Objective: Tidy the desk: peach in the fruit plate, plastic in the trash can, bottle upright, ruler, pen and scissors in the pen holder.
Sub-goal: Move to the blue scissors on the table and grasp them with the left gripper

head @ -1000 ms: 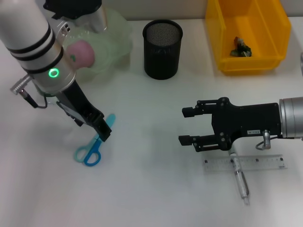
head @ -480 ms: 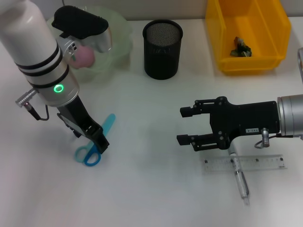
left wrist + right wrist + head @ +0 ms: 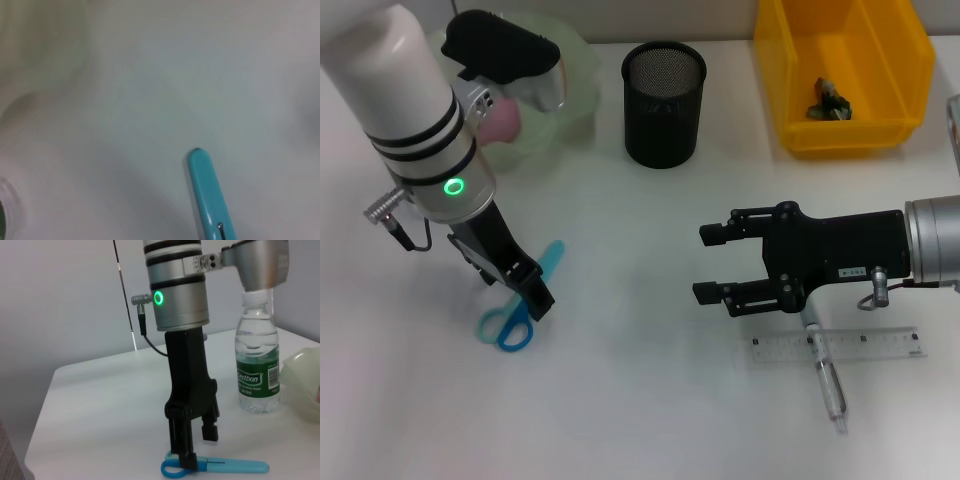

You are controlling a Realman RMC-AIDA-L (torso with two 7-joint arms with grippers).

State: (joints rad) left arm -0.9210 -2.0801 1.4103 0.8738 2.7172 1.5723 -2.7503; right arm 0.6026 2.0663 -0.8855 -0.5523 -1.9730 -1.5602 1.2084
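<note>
I see the left end effector (image 3: pixel 532 296) lowered onto the scissors (image 3: pixel 520 305), which lie flat on the white worktop (image 3: pixel 640 400). In the right wrist view the left end effector (image 3: pixel 195 450) stands upright over the scissors (image 3: pixel 215 466), fingers apart; one finger (image 3: pixel 182 447) reaches down to the handle loops, the other (image 3: pixel 210 432) ends just above the blades. The left wrist view shows only the blade end of the scissors (image 3: pixel 212 197) on the worktop.

The right end effector (image 3: pixel 712 265) hovers mid-worktop with its fingers apart, holding nothing. Just beside it lie the ruler (image 3: pixel 840 347) and the pen (image 3: pixel 828 380), the pen crossing the ruler.

The pen holder (image 3: pixel 663 102) stands upright at the far side, well apart from the scissors. The peach (image 3: pixel 500 117) sits in the fruit plate (image 3: pixel 575 75). The yellow trash can (image 3: pixel 845 75) holds a small dark item (image 3: pixel 828 102). The bottle (image 3: pixel 257 365) stands upright near the plate, capped end behind the left arm.
</note>
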